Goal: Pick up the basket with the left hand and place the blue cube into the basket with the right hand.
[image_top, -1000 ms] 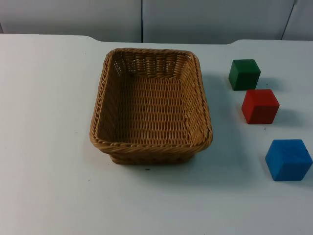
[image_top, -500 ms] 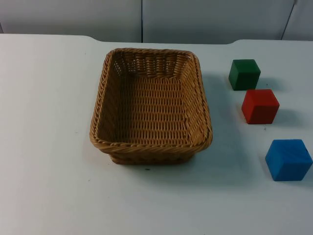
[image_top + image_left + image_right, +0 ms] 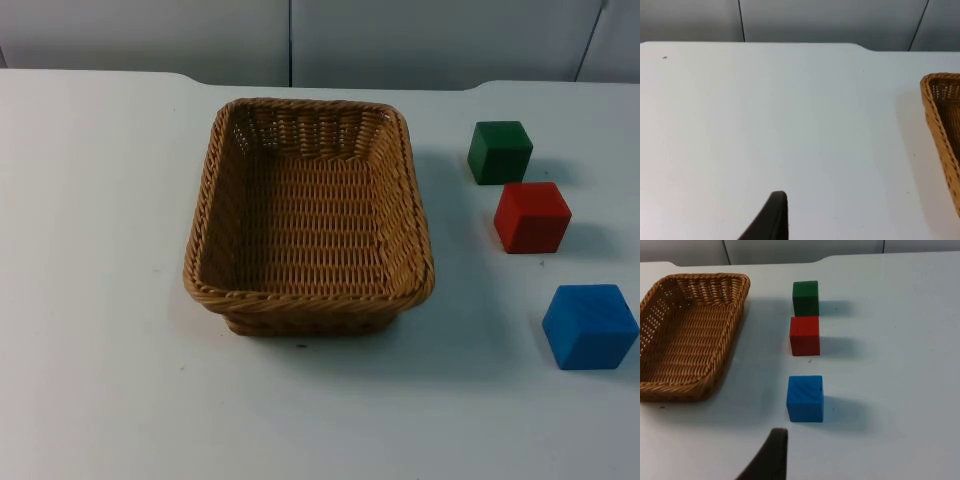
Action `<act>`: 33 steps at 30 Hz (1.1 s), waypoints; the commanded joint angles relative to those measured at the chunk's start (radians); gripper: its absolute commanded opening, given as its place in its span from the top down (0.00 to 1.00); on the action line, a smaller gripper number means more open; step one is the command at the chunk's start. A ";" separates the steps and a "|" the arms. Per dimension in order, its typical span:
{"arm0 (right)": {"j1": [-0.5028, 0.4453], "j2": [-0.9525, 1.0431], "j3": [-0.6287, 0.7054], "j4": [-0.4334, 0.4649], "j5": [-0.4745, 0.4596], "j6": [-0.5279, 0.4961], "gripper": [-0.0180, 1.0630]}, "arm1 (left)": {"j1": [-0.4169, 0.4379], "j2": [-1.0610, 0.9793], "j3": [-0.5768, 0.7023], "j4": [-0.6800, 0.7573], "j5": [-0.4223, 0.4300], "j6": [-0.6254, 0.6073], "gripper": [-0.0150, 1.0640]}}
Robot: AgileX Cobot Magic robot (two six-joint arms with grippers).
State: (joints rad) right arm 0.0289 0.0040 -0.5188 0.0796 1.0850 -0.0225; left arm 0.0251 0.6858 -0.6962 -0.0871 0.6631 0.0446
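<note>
Nearest the right claw (image 3: 776, 460), of which one black fingertip stands in the right wrist view, the blue cube (image 3: 805, 398) sits straight ahead on the white table (image 3: 900, 365), close in front and apart from everything else; whether this claw is spread or pressed together I cannot tell, since a single fingertip is all that can be made out. Beyond the blue cube, in a line running away from the claw, come the red cube (image 3: 805, 335) and then the green cube (image 3: 805, 298), each with a gap to the next. From the left claw (image 3: 772, 220), likewise a lone fingertip whose spread I cannot tell, the basket (image 3: 942, 130) lies well off to the side across bare table, cut off at the picture's edge so that just part of its rim and wall can be seen. In the top view the basket (image 3: 405, 200) rests flat on the table, its long axis running from the near edge toward the grey partition wall (image 3: 400, 40), and it holds nothing. The blue cube (image 3: 590, 326) lies on the basket's right, so the right arm is judged the nearer one to it, while the left arm has the longer sideways reach to the basket's rim.
</note>
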 commanded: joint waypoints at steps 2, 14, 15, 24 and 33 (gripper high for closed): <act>-0.005 -0.004 0.007 0.004 -0.011 -0.001 0.02 | 0.003 0.098 -0.031 -0.013 -0.037 0.002 0.01; -0.005 -0.004 0.007 0.001 -0.011 -0.001 0.02 | 0.003 0.389 -0.194 -0.340 -0.044 0.293 0.01; -0.005 -0.004 0.007 0.001 -0.011 -0.001 0.02 | 0.003 0.415 -0.212 -0.378 -0.044 0.329 0.01; -0.005 -0.004 0.007 0.001 -0.011 -0.001 0.02 | 0.003 0.635 -0.328 -0.540 -0.032 0.479 0.03; -0.005 -0.004 0.007 0.001 -0.011 -0.001 0.02 | -0.019 0.856 -0.390 -0.593 0.034 0.479 0.03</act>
State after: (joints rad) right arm 0.0289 0.0040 -0.5188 0.0796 1.0850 -0.0225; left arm 0.0127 1.5271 -1.0769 -0.6602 0.6888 0.5210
